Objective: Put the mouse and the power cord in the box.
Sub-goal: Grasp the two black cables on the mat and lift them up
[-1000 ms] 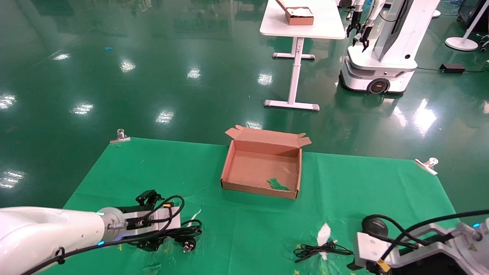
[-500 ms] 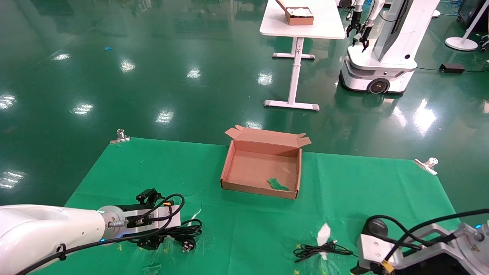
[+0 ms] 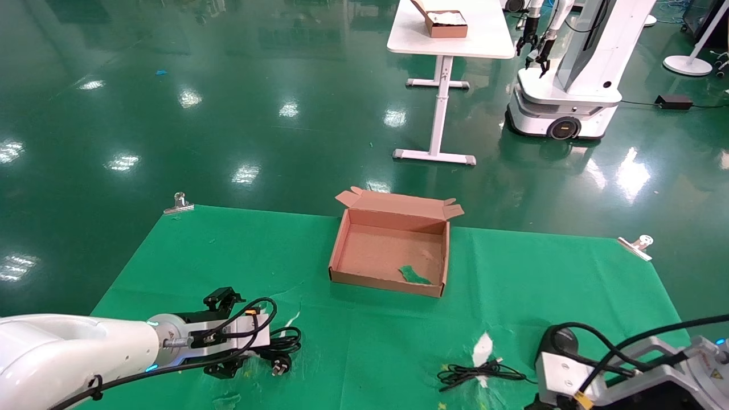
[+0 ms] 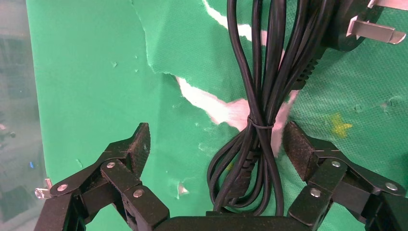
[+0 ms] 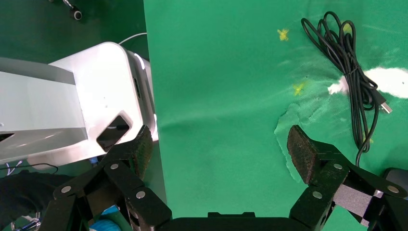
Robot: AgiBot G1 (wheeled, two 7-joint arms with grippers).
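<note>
Green cloth point(image 3: 228, 250) covered the tabletop, clipped at far corners; glossy green floor point(image 3: 228, 114) beyond, with a white table point(image 3: 450, 34) and another robot point(image 3: 575, 68). The box point(image 3: 392, 250) sat open mid-cloth. Left gripper point(image 4: 216, 149) at near left – jaws apart, straddling the power cord point(image 4: 262, 96), a detail its wrist view showed. Right gripper point(image 5: 219, 151) at near right, jaws apart over bare cloth; the mouse point(image 3: 561, 339) was just beside it.
</note>
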